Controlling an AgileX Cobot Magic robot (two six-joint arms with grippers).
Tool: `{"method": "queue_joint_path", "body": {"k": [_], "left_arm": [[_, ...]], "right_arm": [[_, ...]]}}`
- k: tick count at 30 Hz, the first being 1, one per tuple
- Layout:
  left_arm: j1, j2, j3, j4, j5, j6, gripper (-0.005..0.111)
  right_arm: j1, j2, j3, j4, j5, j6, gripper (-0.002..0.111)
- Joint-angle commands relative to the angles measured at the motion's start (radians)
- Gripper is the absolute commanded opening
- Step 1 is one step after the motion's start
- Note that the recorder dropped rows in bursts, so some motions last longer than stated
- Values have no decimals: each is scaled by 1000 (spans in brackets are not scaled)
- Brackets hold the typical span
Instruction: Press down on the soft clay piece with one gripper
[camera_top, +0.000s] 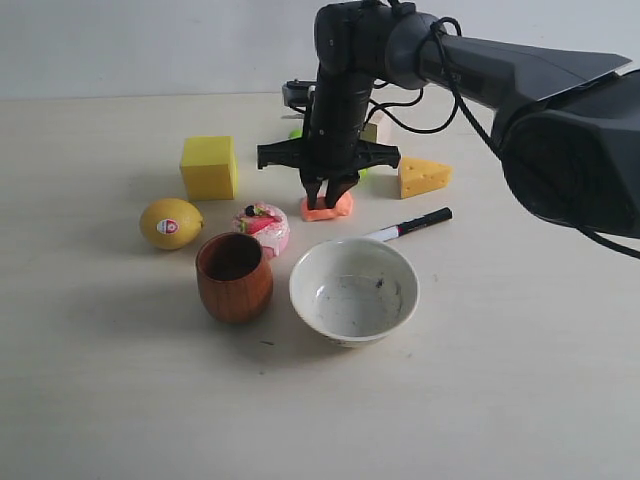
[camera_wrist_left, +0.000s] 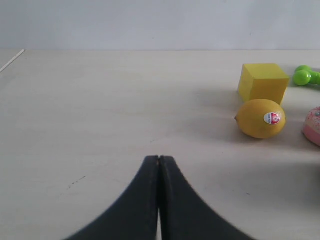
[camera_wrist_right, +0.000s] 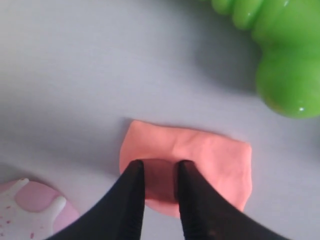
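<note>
The soft clay piece is a flat salmon-orange lump lying on the table between the pink cake and the marker. My right gripper points straight down onto it from above. In the right wrist view both black fingertips rest on the clay, with a narrow gap at the right gripper and a shadowed strip of clay showing in it. My left gripper is shut and empty above bare table, well away from the clay; it does not show in the exterior view.
Around the clay stand a pink cake toy, a wooden cup, a white bowl, a marker, a cheese wedge, a yellow cube, a lemon and a green toy.
</note>
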Motion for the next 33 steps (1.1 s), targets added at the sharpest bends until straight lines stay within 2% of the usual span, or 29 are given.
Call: {"method": "queue_joint_path", "body": {"k": [1, 7, 11, 17, 33], "left_arm": [[1, -6, -3, 3, -9, 1, 0], [1, -6, -3, 3, -9, 1, 0], [1, -6, -3, 3, -9, 1, 0], [1, -6, -3, 3, -9, 1, 0], [1, -6, -3, 3, -9, 1, 0]], "right_arm": [[6, -29, 7, -10, 7, -7, 24], [6, -57, 7, -51, 7, -7, 24], [6, -55, 7, -66, 7, -7, 19], [6, -47, 7, -60, 7, -7, 0], [6, -41, 7, -62, 7, -27, 0]]}}
